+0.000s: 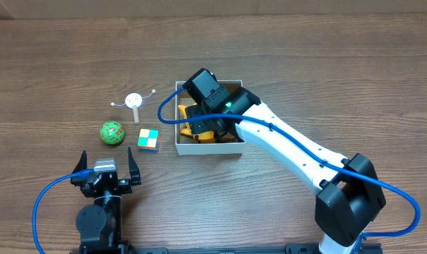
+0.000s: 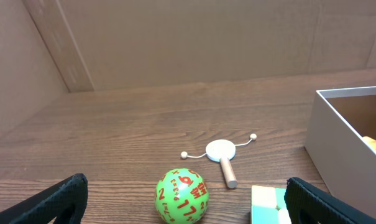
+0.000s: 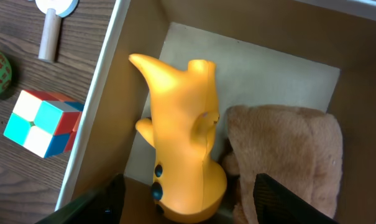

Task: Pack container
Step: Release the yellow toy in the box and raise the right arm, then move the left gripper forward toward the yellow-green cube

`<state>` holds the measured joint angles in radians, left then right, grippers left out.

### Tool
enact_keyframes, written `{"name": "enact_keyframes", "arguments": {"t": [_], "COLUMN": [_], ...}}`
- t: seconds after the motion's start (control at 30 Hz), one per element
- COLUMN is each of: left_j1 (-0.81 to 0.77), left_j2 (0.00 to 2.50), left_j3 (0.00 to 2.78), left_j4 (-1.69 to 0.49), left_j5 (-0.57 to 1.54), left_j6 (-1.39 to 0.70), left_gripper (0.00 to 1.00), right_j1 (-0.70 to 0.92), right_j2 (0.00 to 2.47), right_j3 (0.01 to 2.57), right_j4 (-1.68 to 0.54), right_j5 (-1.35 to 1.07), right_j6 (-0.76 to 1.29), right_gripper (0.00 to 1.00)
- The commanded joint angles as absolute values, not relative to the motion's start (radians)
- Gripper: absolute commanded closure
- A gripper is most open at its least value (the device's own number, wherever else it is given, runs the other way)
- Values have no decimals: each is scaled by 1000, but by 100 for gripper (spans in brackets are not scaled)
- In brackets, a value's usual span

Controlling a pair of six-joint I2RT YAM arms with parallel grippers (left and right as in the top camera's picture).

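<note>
The container (image 1: 199, 149) is a small white-walled box with a pale grey floor (image 3: 268, 74), standing mid-table. Inside it lie a yellow plastic toy (image 3: 181, 130) and, to its right, a brown plush (image 3: 287, 155). My right gripper (image 3: 188, 199) reaches down into the box, open. Its fingers stand on either side of the yellow toy with a gap on both sides. My left gripper (image 1: 106, 164) sits near the table's front edge, wide open and holding nothing. It faces a green ball with red numbers (image 2: 182, 196).
A multicoloured cube (image 1: 148, 139) lies just left of the container's wall (image 2: 343, 149). A white disc toy with a wooden handle (image 1: 134, 102) lies behind the ball (image 1: 113, 132). Cardboard walls stand behind the table.
</note>
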<state>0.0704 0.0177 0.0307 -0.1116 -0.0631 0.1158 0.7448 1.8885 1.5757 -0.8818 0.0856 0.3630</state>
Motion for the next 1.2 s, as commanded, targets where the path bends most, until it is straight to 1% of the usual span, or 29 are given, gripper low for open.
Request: {"name": "enact_keyframes", "arguments": {"t": [0.0, 0.13, 0.17, 0.2, 0.3, 0.37, 0.43, 0.6, 0.63, 0.77, 1.17], "left_j1": [65, 65, 65, 65, 65, 65, 65, 65, 65, 65, 65], "left_j2": [12, 12, 12, 12, 12, 12, 12, 12, 12, 12, 12], "left_j3": [24, 24, 24, 24, 24, 24, 24, 24, 24, 24, 24], "left_j4": [-109, -109, -109, -109, -109, -109, -109, -109, -109, -109, -109], "left_j5": [-52, -52, -52, -52, -52, -52, -52, -52, -52, -52, -52], "left_j6": [134, 134, 134, 134, 134, 134, 134, 134, 134, 134, 134], "left_gripper": [0, 0, 0, 0, 0, 0, 0, 0, 0, 0, 0], "right_j1": [703, 624, 562, 495, 381, 304, 221, 82, 63, 17, 17], "right_j2": [1871, 1848, 1838, 1831, 1829, 1829, 1829, 1829, 1829, 1829, 1829], "right_j3": [1643, 1748, 1801, 1834, 1850, 1850, 1850, 1847, 1847, 1847, 1847], "right_j4": [-920, -1038, -1120, -1187, -1258, -1296, -1331, -1361, -1365, -1385, -1394], "right_j5": [108, 147, 168, 184, 192, 192, 190, 190, 190, 179, 179], "right_j6": [387, 401, 401, 400, 389, 389, 390, 390, 390, 390, 390], "right_gripper": [32, 32, 30, 27, 23, 15, 10, 2, 0, 0, 0]}}
